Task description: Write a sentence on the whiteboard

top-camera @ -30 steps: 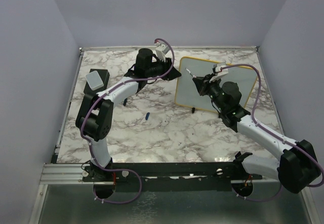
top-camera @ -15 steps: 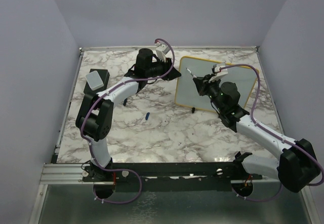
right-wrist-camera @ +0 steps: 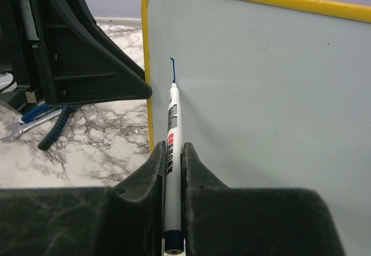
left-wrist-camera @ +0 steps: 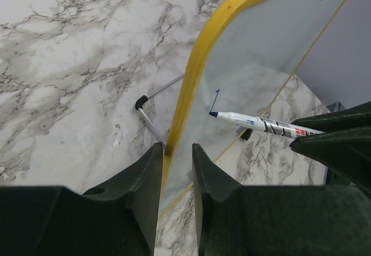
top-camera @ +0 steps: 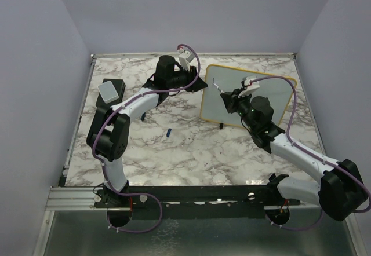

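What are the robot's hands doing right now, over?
Left gripper part open around the whiteboard, at its yellow edge. Right gripper shut on the marker, tip at the board. Only one short blue stroke written. Nothing in the way.

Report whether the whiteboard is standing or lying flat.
Standing, near upright: the whiteboard rests on a black foot, its yellow edge between the left gripper fingers.

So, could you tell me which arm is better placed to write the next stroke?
Right: the right end effector holds the marker, tip on the whiteboard; the left end effector is part open around its frame.
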Robot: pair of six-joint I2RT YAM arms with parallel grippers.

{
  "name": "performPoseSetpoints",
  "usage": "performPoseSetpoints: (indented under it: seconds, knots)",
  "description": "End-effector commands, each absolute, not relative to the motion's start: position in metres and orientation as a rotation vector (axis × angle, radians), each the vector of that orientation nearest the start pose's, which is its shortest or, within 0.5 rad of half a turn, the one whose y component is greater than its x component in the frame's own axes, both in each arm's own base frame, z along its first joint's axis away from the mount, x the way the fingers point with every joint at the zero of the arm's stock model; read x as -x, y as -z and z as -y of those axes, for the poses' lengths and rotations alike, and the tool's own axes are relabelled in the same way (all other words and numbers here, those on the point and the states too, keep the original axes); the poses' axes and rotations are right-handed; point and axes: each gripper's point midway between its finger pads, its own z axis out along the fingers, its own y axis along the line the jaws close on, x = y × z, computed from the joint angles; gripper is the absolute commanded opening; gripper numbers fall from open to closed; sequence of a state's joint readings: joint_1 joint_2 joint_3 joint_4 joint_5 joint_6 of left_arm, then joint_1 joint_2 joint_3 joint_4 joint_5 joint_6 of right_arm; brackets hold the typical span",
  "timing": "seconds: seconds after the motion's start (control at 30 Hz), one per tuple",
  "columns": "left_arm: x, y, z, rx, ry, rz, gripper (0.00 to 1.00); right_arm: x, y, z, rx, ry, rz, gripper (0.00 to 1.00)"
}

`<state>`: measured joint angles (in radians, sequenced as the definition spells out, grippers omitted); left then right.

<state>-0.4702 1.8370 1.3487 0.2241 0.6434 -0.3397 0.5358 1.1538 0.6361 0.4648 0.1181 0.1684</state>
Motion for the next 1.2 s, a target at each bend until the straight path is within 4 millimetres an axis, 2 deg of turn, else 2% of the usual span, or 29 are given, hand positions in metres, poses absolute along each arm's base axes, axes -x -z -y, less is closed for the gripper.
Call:
performPoseSetpoints:
  seconds: [0.0, 0.37, 0.8, 1.17]
  knots:
    - [-0.41, -0.226, 0.344, -0.637, 1.145, -1.798, 0.28, -0.348, -0.219, -0.188, 0.185, -0.421, -1.667, 0.01]
    - [-0.411, -0.225, 0.343, -0.639, 1.135, -1.8, 0.28, -0.353, -0.23, -0.182, 0.165, -0.383, -1.642, 0.01]
    - [-0.411, -0.225, 0.343, -0.641, 1.132, -1.802, 0.27, -0.356, -0.257, -0.175, 0.148, -0.345, -1.577, 0.01]
    - [-0.41, -0.225, 0.342, -0.643, 1.129, -1.801, 0.25, -0.356, -0.24, -0.174, 0.141, -0.336, -1.622, 0.01]
